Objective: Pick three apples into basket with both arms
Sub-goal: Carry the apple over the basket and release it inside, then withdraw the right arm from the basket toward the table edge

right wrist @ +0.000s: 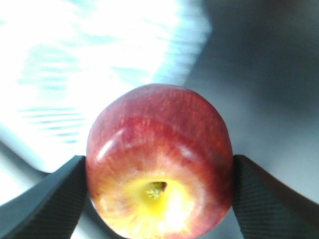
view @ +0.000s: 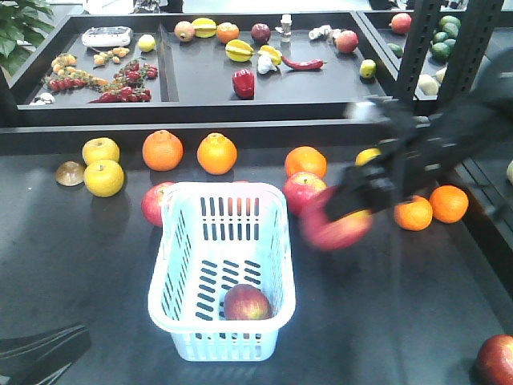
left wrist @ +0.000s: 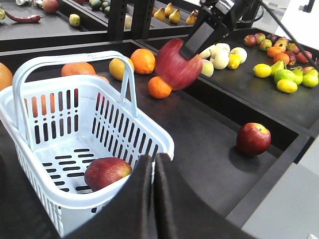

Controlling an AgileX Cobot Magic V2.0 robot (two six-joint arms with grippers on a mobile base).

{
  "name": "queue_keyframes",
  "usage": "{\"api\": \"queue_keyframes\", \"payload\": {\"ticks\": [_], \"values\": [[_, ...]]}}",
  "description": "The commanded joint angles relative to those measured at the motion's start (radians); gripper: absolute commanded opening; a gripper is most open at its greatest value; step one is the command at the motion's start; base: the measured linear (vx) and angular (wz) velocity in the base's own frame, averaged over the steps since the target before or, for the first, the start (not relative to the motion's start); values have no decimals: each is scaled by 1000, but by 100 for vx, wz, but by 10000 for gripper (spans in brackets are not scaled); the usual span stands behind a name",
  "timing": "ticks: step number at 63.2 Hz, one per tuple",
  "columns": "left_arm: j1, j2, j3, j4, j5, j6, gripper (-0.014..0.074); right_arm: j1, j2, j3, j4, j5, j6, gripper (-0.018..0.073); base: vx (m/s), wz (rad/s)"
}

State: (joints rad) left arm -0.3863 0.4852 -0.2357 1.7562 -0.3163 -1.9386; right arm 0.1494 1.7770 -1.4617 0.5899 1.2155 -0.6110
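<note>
The pale blue basket (view: 224, 188) stands at the table's middle with one red apple (view: 247, 303) lying in it. My right gripper (view: 343, 218) is shut on a second apple (view: 329, 234) and holds it in the air just right of the basket, motion-blurred. In the right wrist view the fingers (right wrist: 50, 199) clamp this apple (right wrist: 159, 149) on both sides, with the basket (right wrist: 99, 45) blurred behind. My left gripper (left wrist: 153, 158) is shut and empty by the basket's near rim (left wrist: 144, 124). This view also shows the basket's apple (left wrist: 107, 172) and the held apple (left wrist: 178, 63).
More red apples lie left of the basket (view: 156, 203), behind its right side (view: 303, 191) and at the table's front right (view: 497, 359). Oranges (view: 217, 153) and yellow fruits (view: 104, 177) lie along the back. A raised shelf (view: 200, 112) of produce stands behind.
</note>
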Motion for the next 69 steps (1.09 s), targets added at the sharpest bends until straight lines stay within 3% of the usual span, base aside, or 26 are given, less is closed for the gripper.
{"api": "queue_keyframes", "payload": {"ticks": [1, 13, 22, 30, 40, 48, 58, 69], "values": [[-4, 2, -27, 22, 22, -4, -6, 96, -50, -19, 49, 16, -15, -5, 0, 0], [-4, 2, -27, 22, 22, -4, -6, 269, -50, -19, 26, -211, -5, 6, 0, 0], [-4, 2, -27, 22, 22, -4, -6, 320, -49, -19, 17, -314, 2, 88, 0, 0], [-4, 2, -27, 22, 22, -5, -6, 328, -49, -19, 21, -336, 5, 260, 0, 0], [-4, 2, -27, 22, 22, -5, -6, 328, -37, -19, 18, -367, 10, 564, 0, 0], [-4, 2, -27, 22, 22, -5, -6, 328, -20, -19, 23, -369, 9, 706, 0, 0], [-4, 2, -27, 22, 22, -5, -6, 328, -12, -19, 52, -367, 8, 722, 0, 0], [-4, 2, -27, 22, 22, -5, -6, 327, -12, -19, 55, -338, 10, 659, 0, 0]]}}
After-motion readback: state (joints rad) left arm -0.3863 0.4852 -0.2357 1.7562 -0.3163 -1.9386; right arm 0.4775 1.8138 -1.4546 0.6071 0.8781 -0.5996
